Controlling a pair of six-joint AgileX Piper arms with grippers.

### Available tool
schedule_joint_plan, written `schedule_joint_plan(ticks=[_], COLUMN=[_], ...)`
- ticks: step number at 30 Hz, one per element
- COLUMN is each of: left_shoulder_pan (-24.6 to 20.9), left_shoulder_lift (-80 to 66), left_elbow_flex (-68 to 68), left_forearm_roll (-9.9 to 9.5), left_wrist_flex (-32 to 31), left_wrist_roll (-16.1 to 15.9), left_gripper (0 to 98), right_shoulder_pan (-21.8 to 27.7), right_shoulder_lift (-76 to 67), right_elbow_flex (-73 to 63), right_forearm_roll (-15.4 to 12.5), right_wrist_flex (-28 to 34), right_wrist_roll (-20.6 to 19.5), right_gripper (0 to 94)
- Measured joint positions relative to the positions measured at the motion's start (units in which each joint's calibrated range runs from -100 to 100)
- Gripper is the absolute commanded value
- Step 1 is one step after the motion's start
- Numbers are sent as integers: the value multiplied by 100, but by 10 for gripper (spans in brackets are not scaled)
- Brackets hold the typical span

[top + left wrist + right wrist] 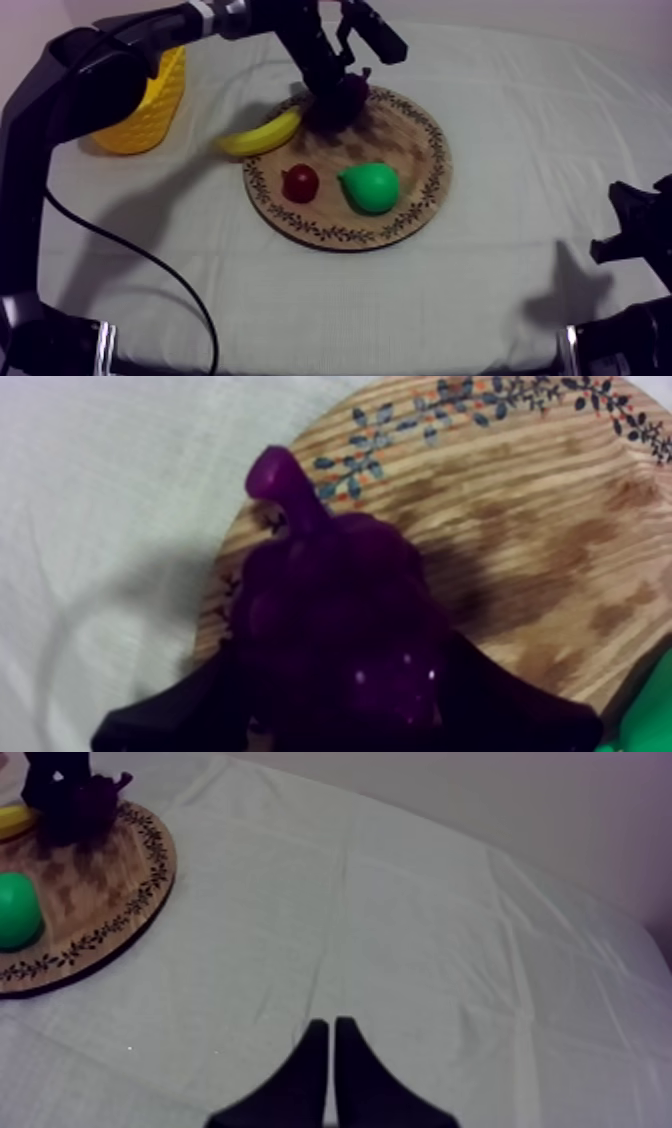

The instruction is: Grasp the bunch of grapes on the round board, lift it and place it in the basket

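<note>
Top view: our left gripper is at the twelve o'clock edge of the wooden board, its fingers pinching the bunch of grapes; we cannot tell whether the grapes touch the wood. The banana lies across the rim at ten o'clock, the small red fruit at eight and the pear near five. The yellow basket stands beyond the banana, apart from the board. Our right gripper hangs over bare cloth, fingers pressed together on nothing.
</note>
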Motion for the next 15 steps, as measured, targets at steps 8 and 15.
schedule_joint_plan(ticks=[8, 15], left_shoulder_pan=[93, 292], left_shoulder_lift=[-512, -1374], left_elbow_flex=[653, 1508], left_forearm_roll=[-47, -187], left_wrist_flex=[-450, -675], left_wrist_roll=[-52, -46], left_gripper=[466, 478], right_shoulder_pan=[0, 0], right_shoulder_lift=[0, 0], right_elbow_flex=[0, 0], right_forearm_roll=[0, 0], right_wrist_flex=[0, 0], right_wrist_roll=[6, 3], right_gripper=[2, 2])
